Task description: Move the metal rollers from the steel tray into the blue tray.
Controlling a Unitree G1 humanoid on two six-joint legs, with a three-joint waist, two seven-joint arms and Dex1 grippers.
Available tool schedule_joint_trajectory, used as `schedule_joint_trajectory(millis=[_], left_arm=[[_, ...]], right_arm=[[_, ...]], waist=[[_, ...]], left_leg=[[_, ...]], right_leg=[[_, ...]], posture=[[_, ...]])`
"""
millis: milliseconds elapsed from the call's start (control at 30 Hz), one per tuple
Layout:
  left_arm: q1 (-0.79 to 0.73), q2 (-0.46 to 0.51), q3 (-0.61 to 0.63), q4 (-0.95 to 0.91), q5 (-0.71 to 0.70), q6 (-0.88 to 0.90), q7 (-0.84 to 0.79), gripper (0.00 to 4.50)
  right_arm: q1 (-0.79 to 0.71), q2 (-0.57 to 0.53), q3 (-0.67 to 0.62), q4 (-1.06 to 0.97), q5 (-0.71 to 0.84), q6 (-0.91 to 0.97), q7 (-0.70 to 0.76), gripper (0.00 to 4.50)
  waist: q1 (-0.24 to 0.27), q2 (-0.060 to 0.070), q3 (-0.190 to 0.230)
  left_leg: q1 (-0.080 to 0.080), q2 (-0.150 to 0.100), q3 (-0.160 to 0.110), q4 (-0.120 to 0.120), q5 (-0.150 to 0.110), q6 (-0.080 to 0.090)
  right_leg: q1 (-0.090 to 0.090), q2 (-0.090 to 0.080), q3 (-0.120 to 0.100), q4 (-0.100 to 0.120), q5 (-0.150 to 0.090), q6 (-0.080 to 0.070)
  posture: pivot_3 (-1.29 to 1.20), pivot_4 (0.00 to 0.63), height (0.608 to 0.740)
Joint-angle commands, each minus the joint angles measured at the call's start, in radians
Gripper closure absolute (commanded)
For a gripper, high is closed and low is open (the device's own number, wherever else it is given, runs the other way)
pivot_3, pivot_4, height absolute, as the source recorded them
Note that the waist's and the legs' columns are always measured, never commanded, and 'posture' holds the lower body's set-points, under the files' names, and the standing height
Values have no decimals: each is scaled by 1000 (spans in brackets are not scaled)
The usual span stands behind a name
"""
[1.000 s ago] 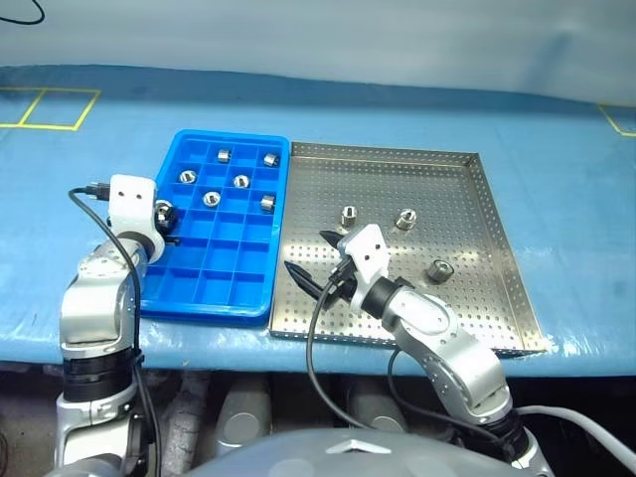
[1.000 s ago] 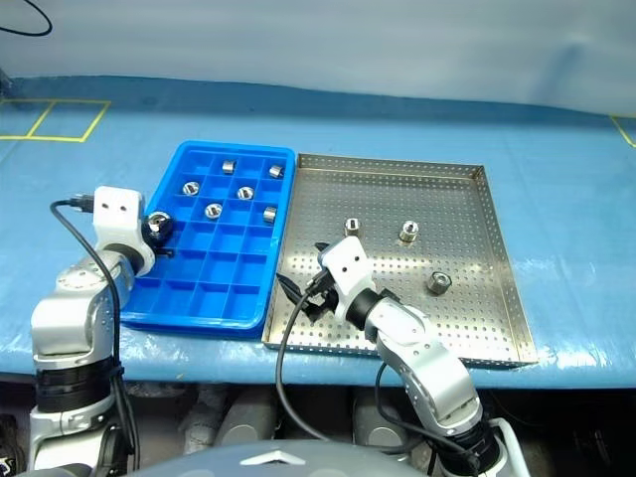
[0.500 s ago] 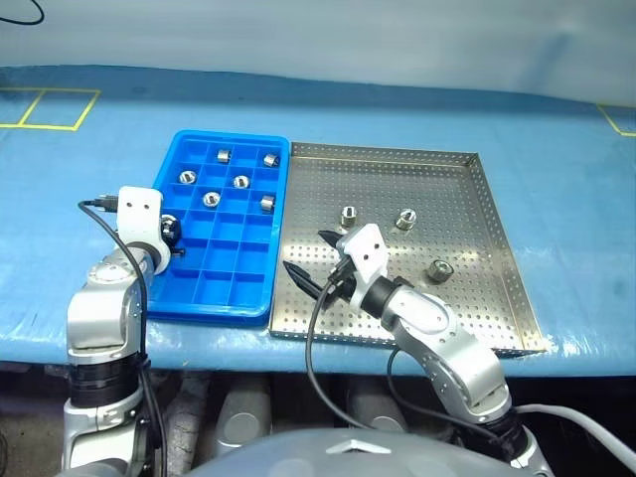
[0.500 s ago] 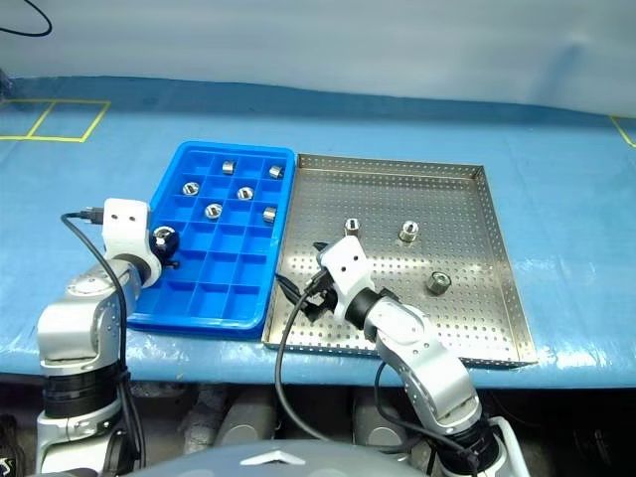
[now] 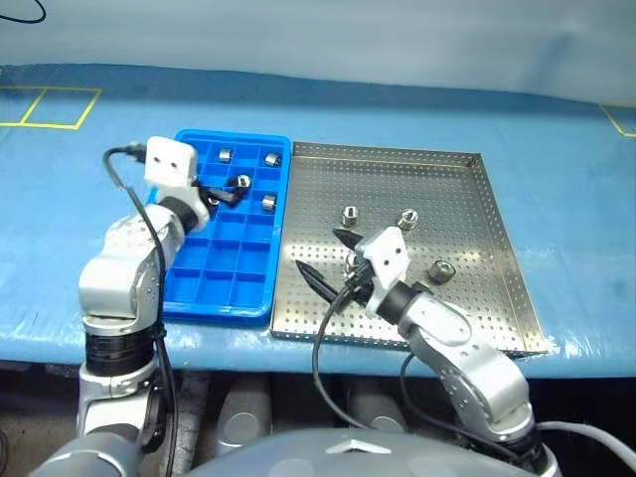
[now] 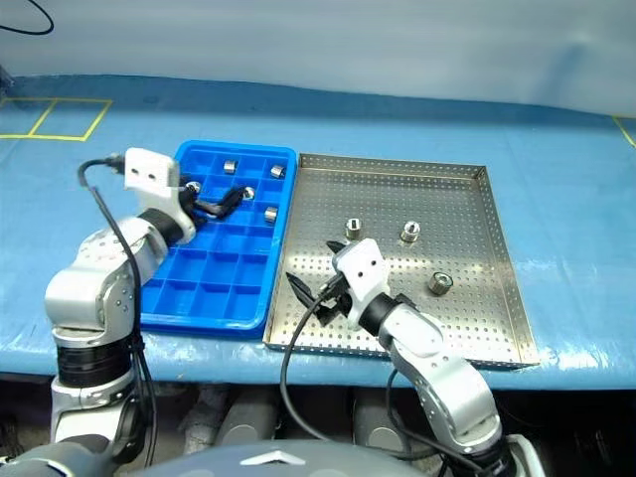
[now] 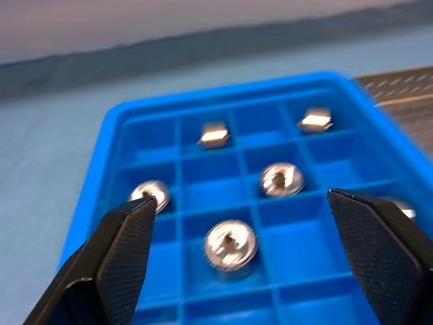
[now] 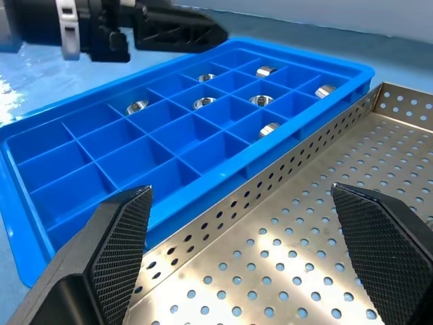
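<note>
The blue tray [image 5: 235, 270] lies left of the steel tray [image 5: 452, 189]. Four metal rollers [image 5: 350, 215] stand on the steel tray's perforated floor. Several more rollers [image 5: 270, 158] sit in the blue tray's far cells. My left gripper [image 5: 224, 191] hovers open and empty over those cells, and the left wrist view has a roller [image 7: 230, 244] below its spread fingers. My right gripper [image 5: 323, 253] is open over the steel tray's near left part, pointing at the blue tray [image 8: 101, 156]. In the right wrist view one roller [image 8: 137, 105] lies in a left-column cell.
Both trays rest on a blue table cover [image 5: 566, 199] with yellow tape marks [image 5: 50, 107] at the far left. The table's front edge [image 5: 298, 348] runs just below the trays. A black cable [image 5: 323, 328] loops from the right wrist.
My left gripper opened and let go of its roller, then swung right and up over the tray's far cells. The right arm shifted slightly right.
</note>
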Motion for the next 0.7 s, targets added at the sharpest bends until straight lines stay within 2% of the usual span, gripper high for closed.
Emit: schedule_joint_trajectory(millis=[33, 133, 300, 533, 700], left_arm=[[-42, 28, -88, 26, -30, -67, -117, 6], [-90, 46, -185, 110, -32, -85, -210, 6], [-191, 41, -315, 299, 11, -153, -318, 6], [-363, -52, -456, 667, 170, -305, -322, 6], [-455, -150, -473, 891, 244, -417, -296, 6]], right_arm=[[48, -53, -70, -101, 27, 19, 18, 0], [107, -103, -132, -143, 37, 35, 22, 0], [153, -119, -184, -175, 49, 50, 6, 0], [165, -87, -162, -164, 30, 45, -35, 0], [167, -69, -136, -152, 11, 38, -58, 0]], waist=[[-12, 0, 0], [-28, 0, 0], [-60, 0, 0], [-80, 0, 0], [-84, 0, 0]], left_leg=[[0, 0, 0, 0, 0, 0], [0, 0, 0, 1, 0, 0], [1, 1, 0, 1, 0, 1], [0, -2, 0, 1, 1, 2], [-2, -3, 0, 1, 0, 2]], right_leg=[[0, 0, 0, 0, 0, 0], [0, 1, 0, 0, 0, 0], [0, 2, 1, 1, -2, 5], [0, 1, 2, 1, -2, 6], [-1, 1, 3, 0, -1, 7]], posture=[[-16, 150, 740], [-42, 150, 740], [-79, 150, 740], [-116, 150, 740], [-138, 150, 740]])
